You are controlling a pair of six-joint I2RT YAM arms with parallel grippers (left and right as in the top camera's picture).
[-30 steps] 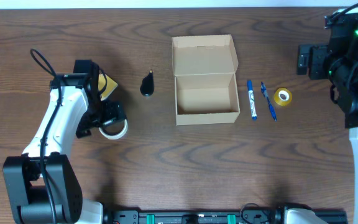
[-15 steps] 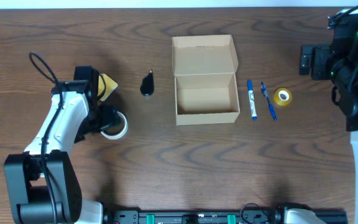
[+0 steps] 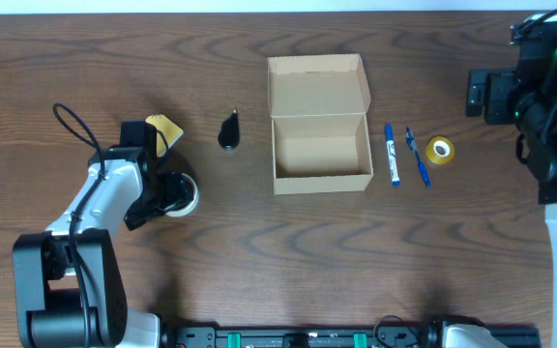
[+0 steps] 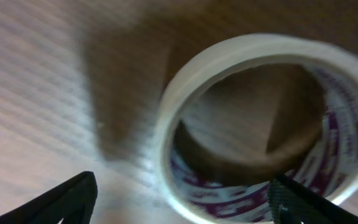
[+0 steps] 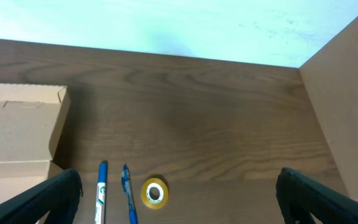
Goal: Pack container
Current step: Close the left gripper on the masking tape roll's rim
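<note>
Left fingers spread wide about the tape roll at frame left — grip unclear. Right fingers wide open, empty — box open at centre.

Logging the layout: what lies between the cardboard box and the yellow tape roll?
A marker, then a blue pen, side by side between the box and the yellow tape roll; the overhead view shows it.

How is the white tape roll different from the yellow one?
The white tape roll is bigger; the yellow tape roll is smaller. The white one lies left of the box, the yellow one right of it, beside the pens. Both are rings lying flat on the table.
</note>
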